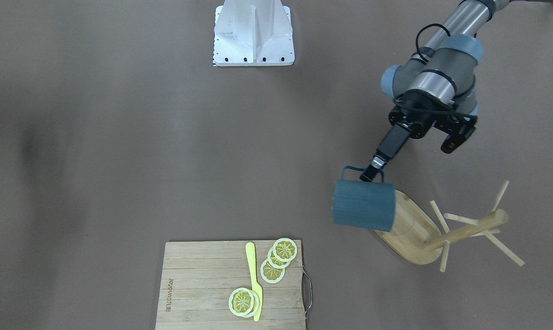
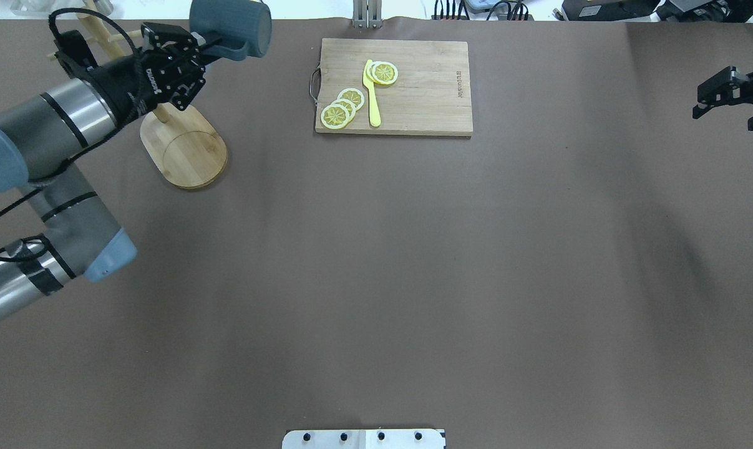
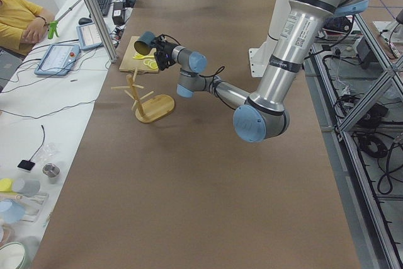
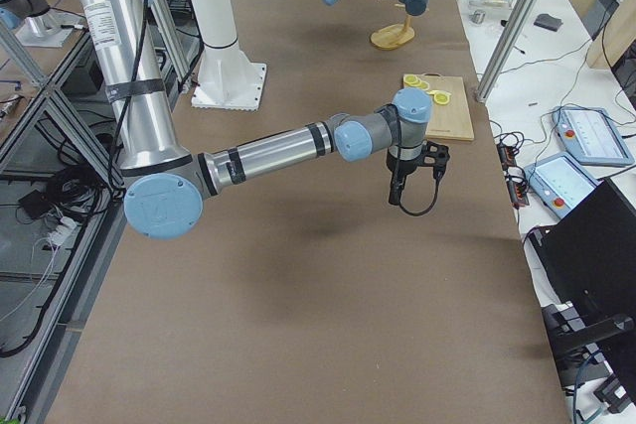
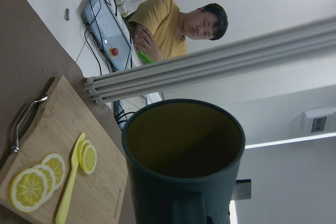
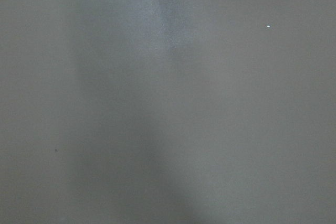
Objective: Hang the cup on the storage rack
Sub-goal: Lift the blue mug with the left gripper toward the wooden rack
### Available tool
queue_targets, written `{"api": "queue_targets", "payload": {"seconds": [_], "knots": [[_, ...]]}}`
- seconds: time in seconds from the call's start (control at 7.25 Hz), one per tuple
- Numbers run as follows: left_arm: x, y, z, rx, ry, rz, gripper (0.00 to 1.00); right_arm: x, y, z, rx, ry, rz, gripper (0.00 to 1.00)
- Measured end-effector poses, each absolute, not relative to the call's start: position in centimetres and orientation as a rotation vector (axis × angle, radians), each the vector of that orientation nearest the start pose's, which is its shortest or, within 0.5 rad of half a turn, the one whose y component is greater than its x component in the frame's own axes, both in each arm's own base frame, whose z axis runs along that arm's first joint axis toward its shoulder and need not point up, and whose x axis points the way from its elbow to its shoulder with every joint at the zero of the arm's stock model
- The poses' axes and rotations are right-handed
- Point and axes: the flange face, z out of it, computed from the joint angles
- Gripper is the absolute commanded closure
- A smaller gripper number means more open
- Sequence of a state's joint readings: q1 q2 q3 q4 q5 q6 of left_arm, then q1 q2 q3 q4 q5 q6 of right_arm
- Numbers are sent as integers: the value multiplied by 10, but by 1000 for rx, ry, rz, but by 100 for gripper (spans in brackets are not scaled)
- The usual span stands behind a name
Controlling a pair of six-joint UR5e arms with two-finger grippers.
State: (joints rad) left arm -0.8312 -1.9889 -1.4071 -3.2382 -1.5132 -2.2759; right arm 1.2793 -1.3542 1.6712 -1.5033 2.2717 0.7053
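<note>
Right gripper [image 2: 725, 93], cut off at the overhead view's right edge: jaw state cannot be told, and its wrist camera shows only blurred grey. Wide bare table [image 2: 376, 280] separates the 2 arms. Left gripper [image 1: 367, 174], clamped on the handle of the cup [image 1: 363, 205], holds it aloft on its side over the storage rack [image 1: 413, 231] base, apart from the pegs, which the wrist mostly hides from overhead. At the far edge: cutting board [image 1: 203, 284], lemon slices [image 1: 285, 250], yellow knife [image 1: 254, 279].

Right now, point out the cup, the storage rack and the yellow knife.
cup [image 1: 363, 207], front-facing view, ribbed side.
storage rack [image 1: 413, 229], front-facing view, bare oval base.
yellow knife [image 1: 254, 282], front-facing view, mid-length.
</note>
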Motion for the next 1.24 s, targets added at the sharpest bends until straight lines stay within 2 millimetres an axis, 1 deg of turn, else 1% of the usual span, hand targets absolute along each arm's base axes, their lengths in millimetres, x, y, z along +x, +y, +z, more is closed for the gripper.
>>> {"api": "queue_targets", "payload": {"seconds": [0.14, 0.28, 0.41, 0.69, 0.97, 1.24], "knots": [[286, -562, 346, 17, 2118, -1133, 100, -102, -581, 489, -4, -781, 259, 0], [268, -573, 362, -116, 2138, -1194, 100, -101, -581, 488, -1, -779, 259, 0], [256, -580, 372, -220, 2138, -1230, 100, -101, -582, 487, 1, -777, 259, 0], [243, -583, 384, -381, 2131, -1249, 100, -101, -582, 487, 3, -776, 259, 0], [237, -577, 391, -500, 2148, -1246, 100, -101, -582, 487, 3, -776, 260, 0], [230, -574, 397, -529, 2156, -1248, 100, -101, -582, 487, 3, -776, 260, 0]]}}
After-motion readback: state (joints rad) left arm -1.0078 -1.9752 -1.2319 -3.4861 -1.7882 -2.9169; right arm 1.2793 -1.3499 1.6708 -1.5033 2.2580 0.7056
